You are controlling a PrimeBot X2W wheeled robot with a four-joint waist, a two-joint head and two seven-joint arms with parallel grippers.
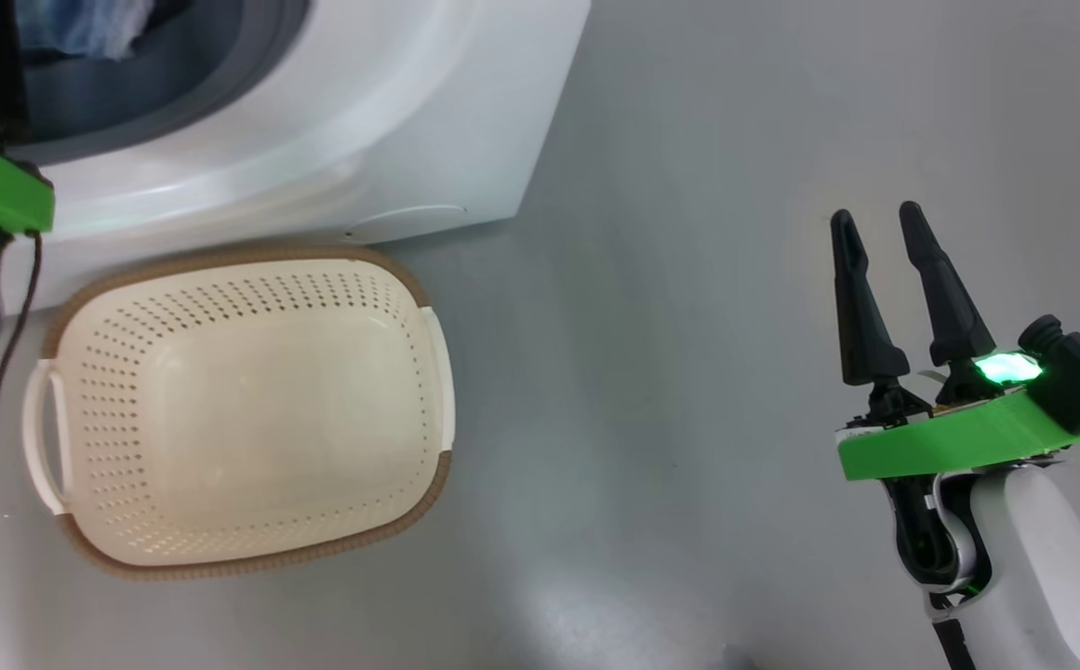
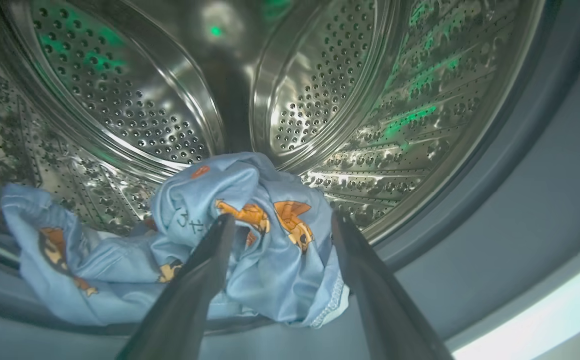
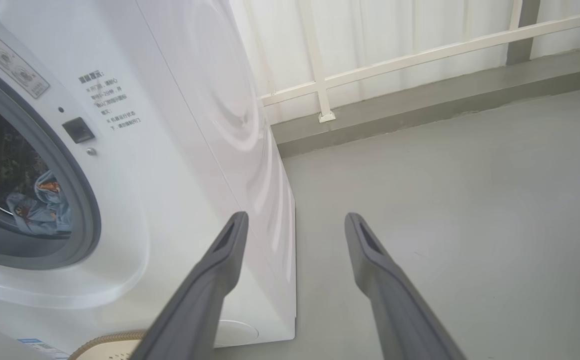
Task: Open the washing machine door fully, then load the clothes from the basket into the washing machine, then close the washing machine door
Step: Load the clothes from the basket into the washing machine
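Presently, item: the clothes [image 2: 275,250], light blue fabric with orange-brown bears, lying inside the washing machine [image 1: 363,112] on the lower front of the steel drum [image 2: 120,100], partly draped over its lip. Long axis: across the left wrist view, lower left to centre, with a hemmed corner pointing down toward the mouth. Left pincer [image 2: 282,218]: fingers apart, one either side of the raised bunch, clamped on nothing; the cloth lies directly ahead, and this arm is much the nearer. Right pincer [image 1: 876,216]: fingers apart, empty, at the right of the head view over bare floor [image 1: 688,372], well apart from the machine. Basket [image 1: 242,253]: lower left of the head view, just beside the machine front, nothing in it. Judged outstanding: shutting the door.
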